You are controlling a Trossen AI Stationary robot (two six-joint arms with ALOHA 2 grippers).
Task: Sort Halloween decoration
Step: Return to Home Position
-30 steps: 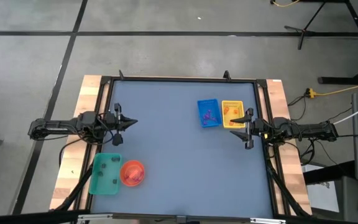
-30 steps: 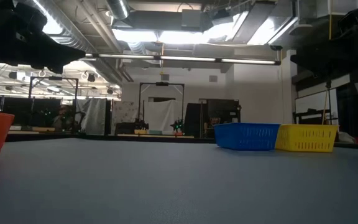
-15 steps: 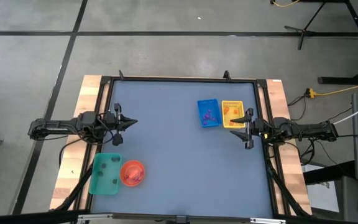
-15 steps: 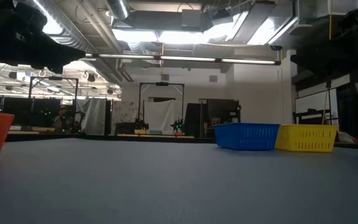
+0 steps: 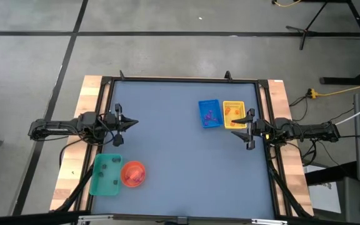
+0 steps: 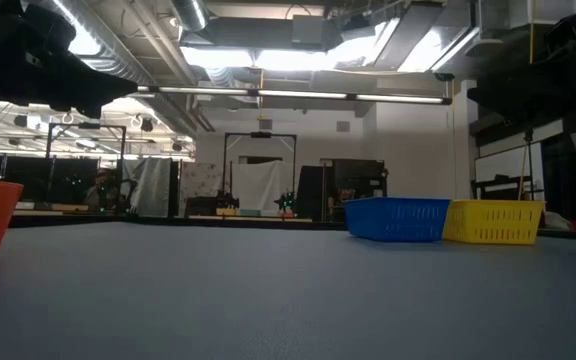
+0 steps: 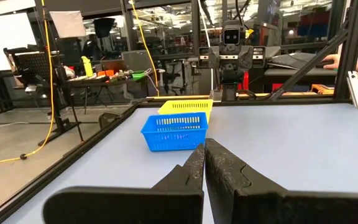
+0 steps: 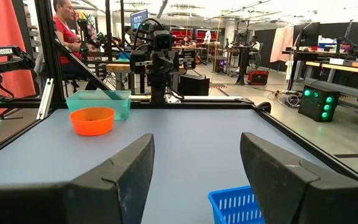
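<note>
1. Tiny purple pieces (image 5: 209, 115) lie in the blue tray (image 5: 200, 114) and orange ones (image 5: 234, 112) in the yellow tray (image 5: 233, 103), just beside the right claw (image 5: 250, 129). The dark ones (image 5: 109, 169) sit in the green tray (image 5: 105, 187) near the left claw (image 5: 135, 123).
2. They look light and slippery, so I'd pinch one round its middle.
3. The right claw is spread, holding nothing. The left claw is pressed together.
4. Bare surface (image 5: 180, 156) lies between the claws.
</note>
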